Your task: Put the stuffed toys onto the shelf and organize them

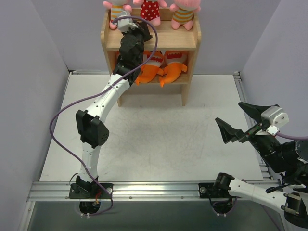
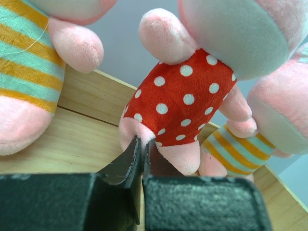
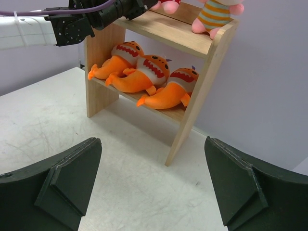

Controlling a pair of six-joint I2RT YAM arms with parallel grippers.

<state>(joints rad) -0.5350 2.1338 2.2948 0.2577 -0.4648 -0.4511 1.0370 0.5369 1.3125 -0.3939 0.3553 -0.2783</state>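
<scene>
The wooden shelf [image 1: 178, 41] stands at the back of the table. On its top tier sit three pink dolls: a striped one [image 1: 117, 9], the red polka-dot one [image 1: 150, 9] and another striped one [image 1: 183, 14]. Three orange fish toys [image 3: 144, 74] lie side by side on the tier below. My left gripper [image 2: 141, 142] is shut over the top plank [image 2: 72, 139], its tips touching the polka-dot doll's [image 2: 183, 96] legs. From above, the left gripper [image 1: 143, 30] is between the left and middle dolls. My right gripper [image 1: 227, 111] hovers open and empty over the table's right side.
The left arm [image 1: 103, 103] stretches diagonally from its base to the shelf, hiding part of the left fish, and a purple cable [image 1: 57, 120] loops off it. A metal rail [image 1: 154, 187] runs along the near edge. Grey walls close in both sides of the white table [image 1: 159, 139].
</scene>
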